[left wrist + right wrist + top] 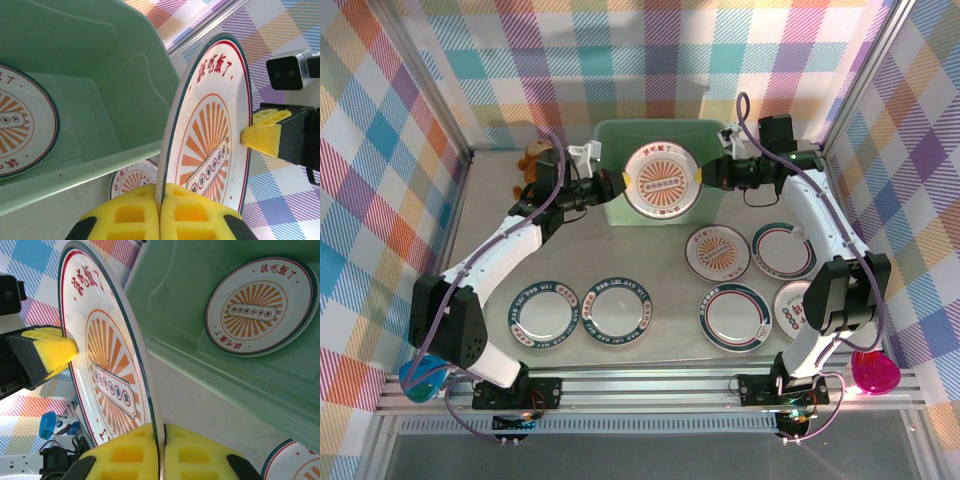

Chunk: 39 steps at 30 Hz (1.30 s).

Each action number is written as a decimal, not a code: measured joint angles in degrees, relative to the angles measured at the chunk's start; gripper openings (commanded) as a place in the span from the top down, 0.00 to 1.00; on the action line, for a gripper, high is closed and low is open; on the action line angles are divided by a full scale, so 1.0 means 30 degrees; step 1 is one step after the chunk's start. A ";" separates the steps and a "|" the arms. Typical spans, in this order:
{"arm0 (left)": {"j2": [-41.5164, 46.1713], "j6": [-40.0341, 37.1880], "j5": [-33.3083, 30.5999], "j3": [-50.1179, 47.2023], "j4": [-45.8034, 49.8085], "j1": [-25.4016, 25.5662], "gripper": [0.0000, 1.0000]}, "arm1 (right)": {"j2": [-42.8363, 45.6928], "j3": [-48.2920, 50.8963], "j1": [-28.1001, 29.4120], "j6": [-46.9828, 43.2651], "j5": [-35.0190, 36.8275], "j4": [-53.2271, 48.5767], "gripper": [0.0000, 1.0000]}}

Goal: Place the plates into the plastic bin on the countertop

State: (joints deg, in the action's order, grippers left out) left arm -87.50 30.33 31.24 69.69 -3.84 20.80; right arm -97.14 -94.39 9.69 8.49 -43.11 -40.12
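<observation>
The held plate (210,130): glossy white glaze, smooth, orange-red print; ceramic or melamine, can't tell. The plastic bin (100,60): mint plastic, smooth, soft satin sheen. The bench (650,255): light grey, matt, faintly marbled. On my left pincer (160,214) and right pincer (162,455) the pads (130,215): yellow, matt, moulded with hollow cells. The front rails (650,381): bare brushed metal. The walls (380,150): matt plaid print.

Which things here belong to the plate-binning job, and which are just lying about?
Job: held sunburst plate, pinched at opposite rims by left gripper and right gripper; plastic bin; plate already inside it; six loose plates on the countertop.

Lying about: brown object behind the left arm; blue container and pink container by the front rail.
</observation>
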 measured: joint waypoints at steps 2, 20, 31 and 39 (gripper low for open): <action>-0.0066 0.0044 -0.0109 0.0226 0.0138 0.0000 0.76 | -0.0117 -0.0073 0.0000 0.0168 -0.0022 0.0073 0.96; -0.0058 -0.0510 -0.2535 0.1581 0.1129 -0.2448 0.24 | -0.5464 -0.7038 0.0000 0.4911 0.0707 0.1355 1.00; -0.3191 -0.0969 -0.1676 0.4073 0.1290 -0.4444 0.25 | -1.1081 -1.3027 0.0299 0.6135 0.2178 -0.0080 1.00; -0.5435 -0.0991 -0.0517 0.4255 0.1290 -0.5034 0.25 | -1.2305 -1.3362 0.0998 0.6113 0.2739 -0.1297 1.00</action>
State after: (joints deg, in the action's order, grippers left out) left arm -103.81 27.35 29.69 82.46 0.03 5.69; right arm -134.06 -134.47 12.69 26.83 -34.89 -44.01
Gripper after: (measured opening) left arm 0.754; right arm 0.061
